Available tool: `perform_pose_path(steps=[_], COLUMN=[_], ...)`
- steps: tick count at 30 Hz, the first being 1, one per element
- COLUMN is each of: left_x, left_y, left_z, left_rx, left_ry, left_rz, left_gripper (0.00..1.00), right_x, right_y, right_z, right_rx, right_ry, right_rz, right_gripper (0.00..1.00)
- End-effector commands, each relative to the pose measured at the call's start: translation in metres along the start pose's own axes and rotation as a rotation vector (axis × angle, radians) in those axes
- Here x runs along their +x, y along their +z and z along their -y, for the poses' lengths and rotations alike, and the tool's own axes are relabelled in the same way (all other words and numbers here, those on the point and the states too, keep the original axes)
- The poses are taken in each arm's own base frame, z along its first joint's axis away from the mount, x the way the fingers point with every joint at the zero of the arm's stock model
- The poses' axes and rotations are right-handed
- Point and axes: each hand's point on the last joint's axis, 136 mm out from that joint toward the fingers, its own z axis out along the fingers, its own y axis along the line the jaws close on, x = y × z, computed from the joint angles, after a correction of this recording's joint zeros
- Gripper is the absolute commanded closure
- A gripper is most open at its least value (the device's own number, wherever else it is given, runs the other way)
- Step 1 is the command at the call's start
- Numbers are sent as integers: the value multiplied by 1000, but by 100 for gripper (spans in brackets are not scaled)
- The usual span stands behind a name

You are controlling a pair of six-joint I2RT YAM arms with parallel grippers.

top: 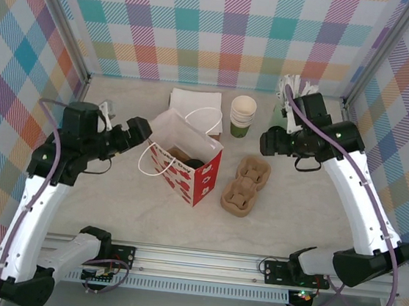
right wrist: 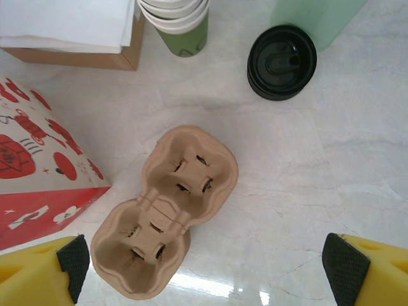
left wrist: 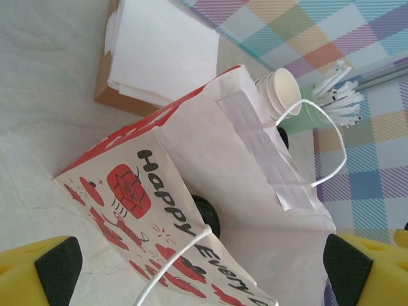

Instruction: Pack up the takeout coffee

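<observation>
**Left pincer (top: 139, 131) and right pincer (top: 269, 140), both with jaws apart and holding nothing, either side of the white paper bag with a red printed side (top: 188, 164).**

Top view: the left arm bends inward, its pincer just beside the bag's left wall. The right arm bends inward near the brown moulded-pulp cup carrier (top: 245, 181). The takeout coffee (top: 196, 164) sits inside the bag. Left wrist view: the left pincer (left wrist: 203, 271) gapes before the bag (left wrist: 172, 191), where the coffee's black lid (left wrist: 207, 215) shows. Right wrist view: the right pincer (right wrist: 210, 262) gapes over the carrier (right wrist: 169, 210). This view adds a stack of round black plastic lids (right wrist: 282, 62).
</observation>
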Motion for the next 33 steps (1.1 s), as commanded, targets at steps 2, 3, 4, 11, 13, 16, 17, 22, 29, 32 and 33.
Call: perform_pose_path(steps=[2, 3, 4, 11, 13, 16, 17, 22, 29, 32, 33], left_x=[4, 6, 7, 21, 23, 25, 26, 26, 27, 27, 27], left_y=[-17, -21, -25, -42, -44, -46, -45, -45, -44, -44, -44], left_z=[-22, -26, -30, -61, -65, -69, -70, -70, -73, -73, -72], left_rx=[-54, -62, -64, -106, -117, -133, -138, -139, -147, -145, -143], left_ry=[31, 35, 38, 31, 35, 36, 37, 37, 34, 31, 32], left_rz=[86, 109, 136, 250, 255, 257, 254, 253, 253, 254, 254], left_gripper=[0, 0, 0, 0, 0, 0, 0, 0, 0, 0, 0], right_x=[1, 2, 4, 3, -1, -10, -14, -41, -80, -96, -100], right_y=[7, 10, 13, 31, 35, 43, 47, 60, 76, 85, 86], right_z=[7, 7, 7, 9, 10, 14, 15, 32, 49, 56, 58], right_rx=[20, 21, 23, 43, 49, 51, 52, 78, 117, 139, 143], right_ry=[0, 3, 9, 20, 21, 29, 33, 56, 50, 62, 68], right_rz=[36, 33, 28, 13, 18, 25, 27, 59, 93, 107, 115], right_gripper=[5, 5, 5, 5, 5, 5, 5, 6, 16, 20, 20])
